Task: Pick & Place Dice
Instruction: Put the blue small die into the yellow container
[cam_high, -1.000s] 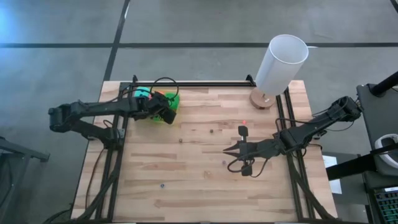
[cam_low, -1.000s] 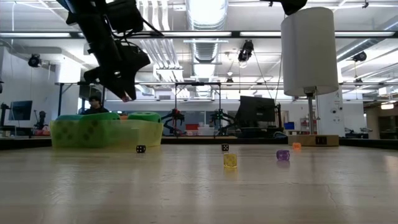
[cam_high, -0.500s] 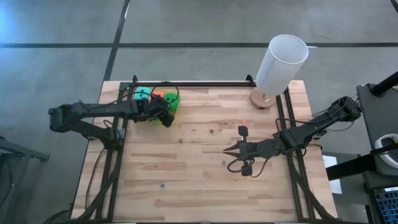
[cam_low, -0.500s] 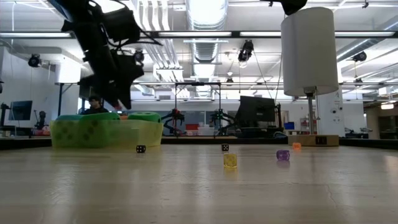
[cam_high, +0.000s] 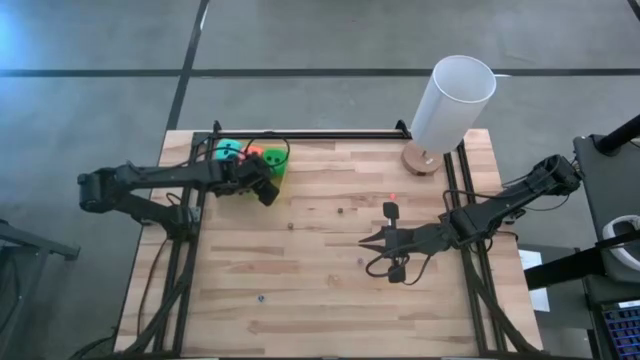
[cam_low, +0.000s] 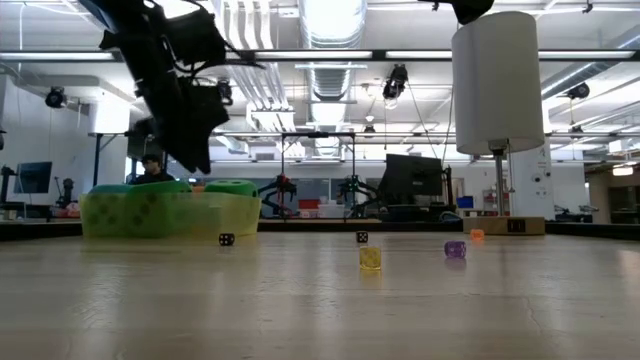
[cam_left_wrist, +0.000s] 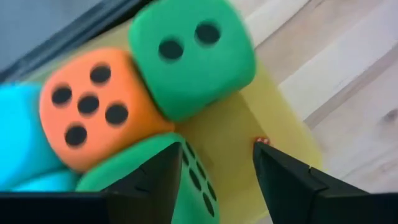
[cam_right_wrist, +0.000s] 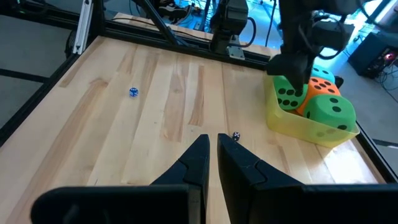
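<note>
- My left gripper (cam_left_wrist: 214, 177) hangs over the yellow tray (cam_right_wrist: 297, 124), fingers spread with nothing between them. Just below them lies a green die (cam_left_wrist: 146, 180), pips up.
- Tray sits at the table's (cam_high: 330, 270) far left corner. Inside it: a second green die (cam_left_wrist: 193, 56), an orange-red die (cam_left_wrist: 93, 112) touching both greens, and a teal die (cam_left_wrist: 18, 134) against the orange one on the side away from the second green.
- High view shows teal (cam_high: 228, 151), orange (cam_high: 253, 152) and green (cam_high: 272, 160) in a row within the tray, my left gripper (cam_high: 262, 186) at its near edge.
- My right gripper (cam_right_wrist: 213, 152) waits well away from the tray, high over the table's right half; fingers almost closed with a thin gap, empty.
- Tiny dice lie scattered on the boards between tray and right gripper; one dark one (cam_right_wrist: 236, 135) is near the tray's front wall.
- White lampshade (cam_high: 452, 100) stands at the far right corner, well apart from the tray.
</note>
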